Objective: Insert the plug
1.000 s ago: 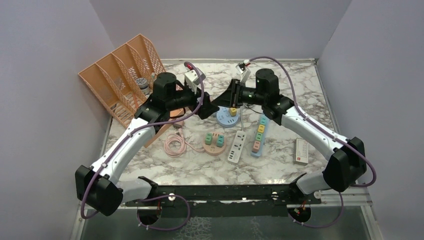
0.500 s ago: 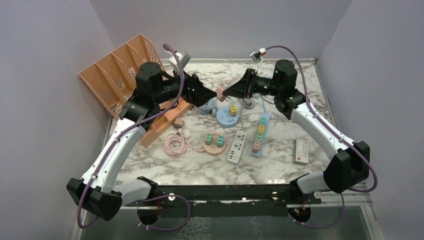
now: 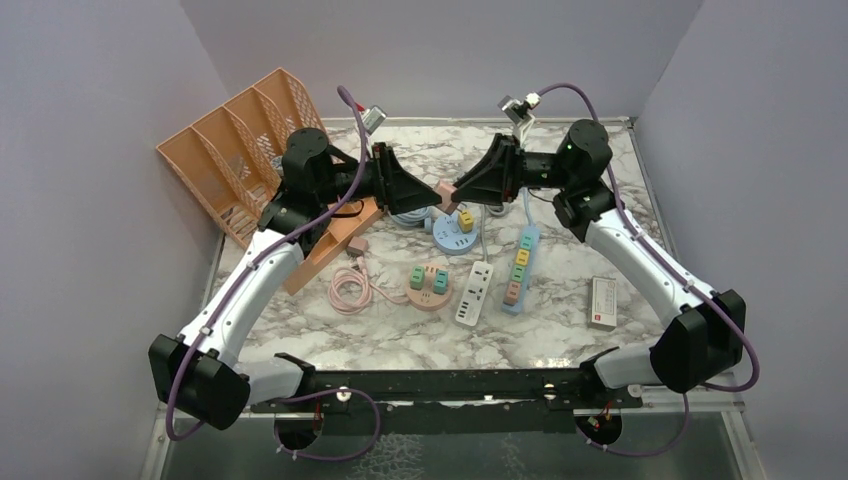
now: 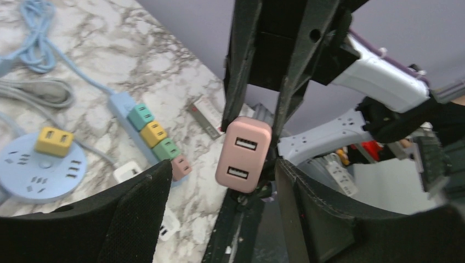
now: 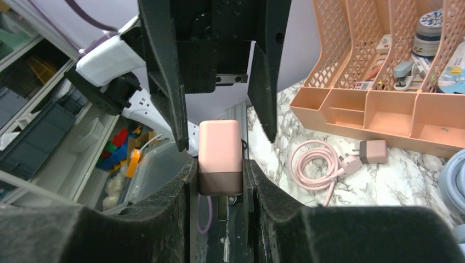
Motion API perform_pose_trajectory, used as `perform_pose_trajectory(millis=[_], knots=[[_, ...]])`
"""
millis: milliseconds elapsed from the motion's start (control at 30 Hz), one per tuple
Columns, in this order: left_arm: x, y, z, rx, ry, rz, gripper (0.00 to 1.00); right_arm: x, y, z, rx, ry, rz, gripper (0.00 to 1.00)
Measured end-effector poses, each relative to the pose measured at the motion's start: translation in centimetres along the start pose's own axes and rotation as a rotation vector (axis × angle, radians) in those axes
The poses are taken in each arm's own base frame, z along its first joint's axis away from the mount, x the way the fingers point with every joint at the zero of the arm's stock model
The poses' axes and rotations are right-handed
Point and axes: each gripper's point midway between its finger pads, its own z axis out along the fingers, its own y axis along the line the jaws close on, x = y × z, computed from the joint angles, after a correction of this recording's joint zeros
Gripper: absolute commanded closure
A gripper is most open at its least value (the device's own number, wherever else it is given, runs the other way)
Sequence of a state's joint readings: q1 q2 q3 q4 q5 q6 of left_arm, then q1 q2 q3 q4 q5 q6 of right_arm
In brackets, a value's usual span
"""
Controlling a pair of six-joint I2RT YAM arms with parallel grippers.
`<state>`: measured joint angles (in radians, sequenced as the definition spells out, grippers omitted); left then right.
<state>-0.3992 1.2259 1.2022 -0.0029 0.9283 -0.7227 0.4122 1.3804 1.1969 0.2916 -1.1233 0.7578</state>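
Note:
The plug (image 5: 219,150) is a pink charger block with two USB ports on its end face (image 4: 244,153). It hangs in the air above the back of the marble table (image 3: 400,335). My right gripper (image 5: 219,164) is shut on its darker lower end, and a metal prong shows below the pads. My left gripper (image 4: 222,170) faces it from the opposite side. Its fingers (image 4: 137,213) stand open, one on each side of the plug, with a gap on both sides. In the top view the two grippers meet at the plug (image 3: 445,192).
Under the grippers lies a round blue power strip (image 3: 455,232) with a yellow adapter. Nearer me are a round pink strip (image 3: 428,282), a white strip (image 3: 473,292) and a long blue strip (image 3: 518,268). A coiled pink cable (image 3: 347,290), an orange file rack (image 3: 235,160) and a white box (image 3: 602,302) are also there.
Both arms rose higher above the table and shifted a little sideways. The right gripper carried the plug up with it. The left gripper's jaws came in around the plug and have narrowed.

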Motion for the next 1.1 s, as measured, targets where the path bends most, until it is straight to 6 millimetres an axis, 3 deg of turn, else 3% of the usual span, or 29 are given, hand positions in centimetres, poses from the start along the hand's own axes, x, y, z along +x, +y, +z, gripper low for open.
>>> perform_pose_trajectory(millis=[200,400,567,633,833,967,1100], knots=[[0.4,-1.0,0.1,0.072,0.018,-0.040,0.55,0.4,0.5,0.0,-0.051,0.027,-0.001,0.87],[0.7,-0.7,0.4,0.097,0.045,-0.077,0.67,1.2,-0.2,0.2,-0.077,0.061,0.033,0.86],[1.2,0.3,0.7,0.102,0.074,-0.105,0.88,2.1,-1.2,0.4,-0.085,0.090,0.087,0.86],[1.4,0.4,0.8,0.102,0.080,-0.108,0.98,2.3,-1.3,0.4,-0.087,0.096,0.098,0.79],[1.9,1.0,0.7,0.084,0.098,-0.105,1.00,2.3,-2.0,0.5,-0.061,0.091,0.093,0.46],[2.7,2.6,0.9,0.009,0.109,-0.131,1.00,1.8,-3.8,0.8,0.030,0.051,0.085,0.42],[2.7,6.1,1.0,-0.162,0.073,-0.154,1.00,1.0,-7.8,0.3,0.271,-0.036,0.112,0.43]])
